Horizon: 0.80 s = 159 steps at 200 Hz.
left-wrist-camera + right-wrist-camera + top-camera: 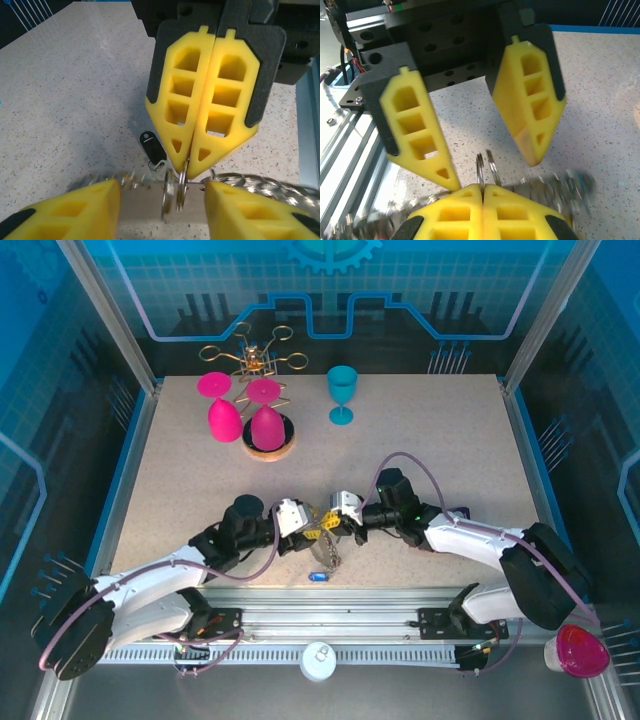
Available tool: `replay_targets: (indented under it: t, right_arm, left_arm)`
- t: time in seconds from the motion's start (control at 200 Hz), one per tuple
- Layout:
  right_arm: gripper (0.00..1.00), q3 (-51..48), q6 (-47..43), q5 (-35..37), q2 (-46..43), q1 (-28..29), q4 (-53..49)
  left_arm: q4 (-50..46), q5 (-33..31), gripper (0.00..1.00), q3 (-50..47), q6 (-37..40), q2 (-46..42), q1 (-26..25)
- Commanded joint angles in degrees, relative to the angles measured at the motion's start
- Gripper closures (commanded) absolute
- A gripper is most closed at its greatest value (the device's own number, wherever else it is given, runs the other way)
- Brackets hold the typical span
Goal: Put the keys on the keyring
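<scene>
My right gripper (pixel 482 192) is squeezed fully together, and its two yellow fingertips pinch the lower edge of a small silver ring (pixel 481 170), which stands upright above them. My left gripper (pixel 163 192) faces it head-on with its fingers about half spread, one on either side of that ring. From the wrist views I cannot see either left finger touching the ring. The two grippers meet tip to tip low over the near middle of the table (pixel 430 460).

The keyring (pixel 326 543) hangs between and just below the two grippers, its silvery metal chain dropping towards the table. A blurred run of silvery metal bits (pixel 260 184) trails sideways from the pinched ring, past my left gripper's fingers.

I count two keys. One with a black tag (pixel 151 146) lies flat on the table under my right gripper's fingers. One with a blue tag (pixel 319 577) lies on the table just nearer than the hanging chain, close to the front rail.

Well apart, at the far edge, stand one gold wire rack (pixel 258 355), two pink goblets (pixel 222 412) turned upside down beside it, and one teal goblet (pixel 342 392) standing upright.
</scene>
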Motion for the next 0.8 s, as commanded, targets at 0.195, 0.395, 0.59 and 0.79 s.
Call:
replay_targets:
  t: [0.195,0.395,0.59,0.79]
  right_arm:
    - [1.0,2.4,-1.4,0.7,-0.8,0.0,-2.2]
    - [1.0,3.3,-1.6,1.3,-0.7,0.7,-2.7]
    - [1.0,4.6,-1.2,3.0,-0.6,1.0,-5.8]
    - [1.0,3.6,-1.5,1.4,-1.4,1.3,-4.4]
  left_arm:
    - [-11.8,-0.6,0.65,3.4,2.0,-4.7,-0.2]
    - [-9.7,3.6,0.71,4.4,2.2,-2.2,-0.2]
    - [-7.6,0.7,0.78,3.6,1.0,-2.9,-0.2]
    - [-12.1,-16.5,0.76,5.7,2.3,0.2,-0.2]
